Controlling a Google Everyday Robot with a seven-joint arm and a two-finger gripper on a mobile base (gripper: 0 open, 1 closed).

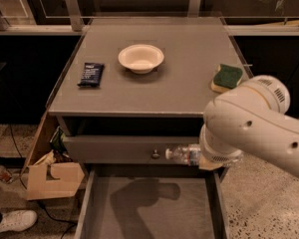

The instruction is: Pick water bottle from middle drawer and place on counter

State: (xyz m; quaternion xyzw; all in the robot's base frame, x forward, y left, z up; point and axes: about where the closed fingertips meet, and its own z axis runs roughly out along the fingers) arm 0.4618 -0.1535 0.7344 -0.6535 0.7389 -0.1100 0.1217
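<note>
Clamping the water bottle around its middle, the hand hangs over the middle drawer; the bottle lies level, cap pointing left, beside the knob. Just above runs the counter front edge, with open surface between bowl and sponge.

The robot's two-finger gripper sits around the middle of the small clear crinkled plastic water bottle, almost wholly hidden behind the bulky white arm; only a tan sliver of it shows. The bottle's right end pokes out to the right of that same arm. The arm runs off the picture's right edge. The wide shallow grey middle drawer is cut off by the bottom edge, so its front is out of sight. The print on the dark flat rectangular packet cannot be read. A white shoe at lower left is cut by the edge.
</note>
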